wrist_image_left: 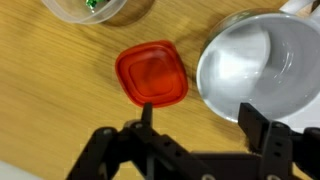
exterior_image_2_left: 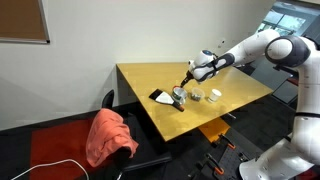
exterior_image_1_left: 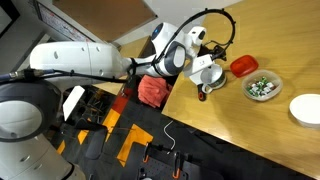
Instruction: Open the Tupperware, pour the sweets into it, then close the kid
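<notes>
- The fingers hang spread wide and empty over the bench.
- The sweets lie inside the Tupperware; closing apparently remains.
- Next: grip the lid, lying flat nearby, and seat it squarely.

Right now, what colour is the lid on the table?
The lid is glossy red, clearest in the wrist view.

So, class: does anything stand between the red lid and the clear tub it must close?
Nothing visible. Bare wood separates the red lid from the clear tub; the white mug sits on the lid's other side.
</notes>
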`<state>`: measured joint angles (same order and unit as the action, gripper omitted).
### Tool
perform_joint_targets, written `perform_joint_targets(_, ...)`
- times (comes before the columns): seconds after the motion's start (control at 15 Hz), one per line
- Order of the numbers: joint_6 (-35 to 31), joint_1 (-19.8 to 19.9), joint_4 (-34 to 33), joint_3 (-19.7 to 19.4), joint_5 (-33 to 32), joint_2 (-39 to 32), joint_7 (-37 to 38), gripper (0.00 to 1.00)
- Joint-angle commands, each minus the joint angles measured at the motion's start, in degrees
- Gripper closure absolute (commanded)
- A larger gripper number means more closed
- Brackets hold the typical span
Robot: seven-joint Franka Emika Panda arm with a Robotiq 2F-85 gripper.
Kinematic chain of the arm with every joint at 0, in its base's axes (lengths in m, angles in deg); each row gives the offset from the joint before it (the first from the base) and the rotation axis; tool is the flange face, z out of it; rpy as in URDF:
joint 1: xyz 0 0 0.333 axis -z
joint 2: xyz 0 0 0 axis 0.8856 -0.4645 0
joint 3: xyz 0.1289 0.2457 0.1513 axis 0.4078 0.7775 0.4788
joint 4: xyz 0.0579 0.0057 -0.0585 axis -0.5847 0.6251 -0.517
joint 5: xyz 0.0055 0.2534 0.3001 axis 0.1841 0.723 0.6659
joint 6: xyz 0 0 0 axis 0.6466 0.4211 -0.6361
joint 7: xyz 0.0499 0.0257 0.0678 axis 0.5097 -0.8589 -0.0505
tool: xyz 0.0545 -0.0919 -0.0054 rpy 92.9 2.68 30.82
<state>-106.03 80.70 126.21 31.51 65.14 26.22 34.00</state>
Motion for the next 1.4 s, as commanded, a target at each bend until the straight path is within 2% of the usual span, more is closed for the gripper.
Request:
perform_joint_targets(0.0,1.4,0.48,0.37,-0.76,-0.59,3.48,-3.57,0.0)
perform_joint_targets(0.2,3.13,2.6,-2.06,-0.24,-1.39,3.0,-10.5,0.0)
perform_joint_targets(0.33,5.9,5.54,-3.72,2.02,-1.12,2.0,-18.47,0.0)
perform_joint_targets(0.4,7.28,3.4,-3.57,-0.37,-3.3,2.21,-18.74,0.0)
perform_joint_targets(0.47,4.11,3.34,-2.08,-0.26,-0.86,2.41,-16.24,0.0)
perform_joint_targets(0.8,5.4,3.11,-2.33,-0.65,-2.32,2.32,-17.98,0.0)
perform_joint_targets(1.33,13.54,7.39,-19.0,-0.47,2.42,-8.15,-18.59,0.0)
